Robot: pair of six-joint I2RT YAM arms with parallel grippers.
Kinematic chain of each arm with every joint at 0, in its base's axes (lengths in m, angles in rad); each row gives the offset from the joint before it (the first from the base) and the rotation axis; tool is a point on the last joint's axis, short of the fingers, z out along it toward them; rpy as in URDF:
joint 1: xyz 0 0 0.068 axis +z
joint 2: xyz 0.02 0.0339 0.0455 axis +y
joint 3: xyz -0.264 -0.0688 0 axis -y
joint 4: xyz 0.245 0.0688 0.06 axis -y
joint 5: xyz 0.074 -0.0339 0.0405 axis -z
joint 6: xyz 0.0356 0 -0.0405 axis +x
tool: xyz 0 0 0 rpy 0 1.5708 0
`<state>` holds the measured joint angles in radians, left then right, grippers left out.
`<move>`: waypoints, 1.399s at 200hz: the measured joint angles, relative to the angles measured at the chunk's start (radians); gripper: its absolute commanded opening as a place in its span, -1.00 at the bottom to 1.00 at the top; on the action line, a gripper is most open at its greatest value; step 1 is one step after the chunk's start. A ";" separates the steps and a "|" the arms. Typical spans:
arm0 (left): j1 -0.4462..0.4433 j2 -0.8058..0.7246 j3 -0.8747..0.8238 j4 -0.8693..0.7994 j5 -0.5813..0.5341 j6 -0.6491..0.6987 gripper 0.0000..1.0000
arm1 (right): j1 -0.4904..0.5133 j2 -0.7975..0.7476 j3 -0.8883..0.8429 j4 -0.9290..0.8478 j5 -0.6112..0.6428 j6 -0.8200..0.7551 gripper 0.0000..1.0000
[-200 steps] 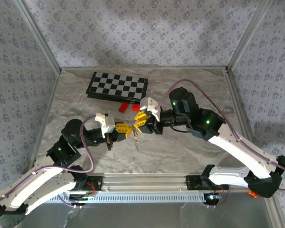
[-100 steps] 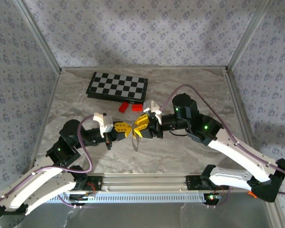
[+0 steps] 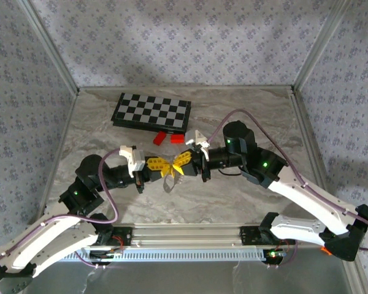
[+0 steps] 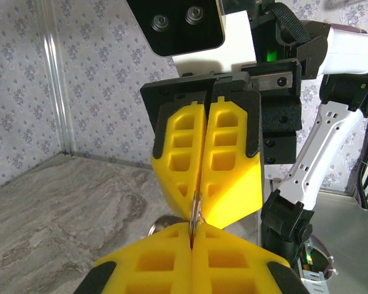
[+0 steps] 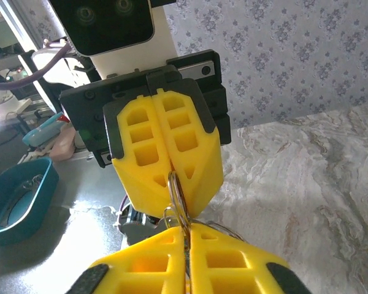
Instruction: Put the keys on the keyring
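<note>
Keyring [image 5: 178,205]: a thin, pale wire loop that you held edge-on and roughly upright, pinched where the closed left gripper [image 3: 167,169] and the closed right gripper [image 3: 175,168] met tip to tip. From above, its pale, semi-translucent loop hung just below the fingertips.

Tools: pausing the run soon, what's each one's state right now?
Left tool: closed on the keyring.
Right tool: closed on the keyring too.

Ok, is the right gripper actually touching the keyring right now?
Touching. The right wrist view shows the keyring as a thin loop rising straight out of the seam between the shut yellow fingers of the right gripper, with no gap.
</note>
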<state>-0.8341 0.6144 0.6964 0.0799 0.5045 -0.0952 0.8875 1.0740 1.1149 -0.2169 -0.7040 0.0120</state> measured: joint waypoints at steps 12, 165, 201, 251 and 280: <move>0.000 -0.004 0.000 -0.001 0.000 0.000 -1.00 | 0.000 0.000 0.000 0.004 -0.006 -0.001 -0.99; 0.001 0.002 0.000 -0.010 0.043 0.013 -1.00 | -0.008 0.056 0.040 -0.060 -0.103 -0.072 -1.00; 0.000 0.017 -0.002 0.040 0.071 -0.013 -1.00 | -0.008 0.063 0.053 -0.071 -0.108 -0.084 -1.00; 0.001 0.023 -0.017 0.110 0.094 -0.045 -1.00 | -0.007 0.063 0.070 -0.100 -0.104 -0.098 -1.00; 0.000 0.023 -0.017 0.127 0.098 -0.049 -1.00 | 0.000 0.063 0.081 -0.104 -0.100 -0.110 -1.00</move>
<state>-0.8337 0.6376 0.6792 0.2070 0.6029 -0.1444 0.8879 1.1370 1.1961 -0.3206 -0.8036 -0.0978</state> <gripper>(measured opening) 0.045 0.051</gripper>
